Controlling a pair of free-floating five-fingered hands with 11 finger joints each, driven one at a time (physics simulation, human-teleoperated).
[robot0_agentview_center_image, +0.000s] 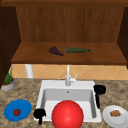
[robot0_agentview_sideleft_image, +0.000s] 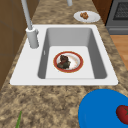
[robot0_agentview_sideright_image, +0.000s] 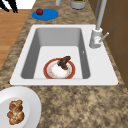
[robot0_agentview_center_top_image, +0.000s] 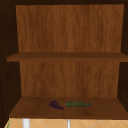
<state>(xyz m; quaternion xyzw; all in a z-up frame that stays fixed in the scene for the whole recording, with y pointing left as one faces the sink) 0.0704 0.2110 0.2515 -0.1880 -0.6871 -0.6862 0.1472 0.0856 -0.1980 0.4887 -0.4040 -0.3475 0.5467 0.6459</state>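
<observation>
1. Nearest you, the red-rimmed white plate (robot0_agentview_center_image: 67, 114) sits in the sink (robot0_agentview_center_image: 45, 86) basin; from the side it holds one dark lump of food (robot0_agentview_sideleft_image: 63, 61), with bare basin floor around it.
2. Your left hand (robot0_agentview_center_image: 39, 113) hangs at the sink's front left corner, between the red-rimmed plate and the blue plate (robot0_agentview_center_image: 23, 106). Its fingers look curled downward, holding nothing.
3. Your right hand (robot0_agentview_center_image: 99, 90) hovers over the sink's right rim, fingers curled in, a thin dark part trailing below; it grips nothing.
4. Count two counter plates: the blue one carries one tomato (robot0_agentview_center_image: 16, 112); the white plate (robot0_agentview_center_image: 121, 120) carries one pastry (robot0_agentview_center_image: 115, 113).
5. One faucet (robot0_agentview_center_image: 68, 78) stands behind the basin, one potted plant (robot0_agentview_center_image: 8, 82) at far left.
6. Farthest, the shelf (robot0_agentview_center_image: 32, 55) holds one bunch of grapes (robot0_agentview_center_image: 55, 51) and one bottle (robot0_agentview_center_image: 77, 50) lying flat, just beside each other.
</observation>
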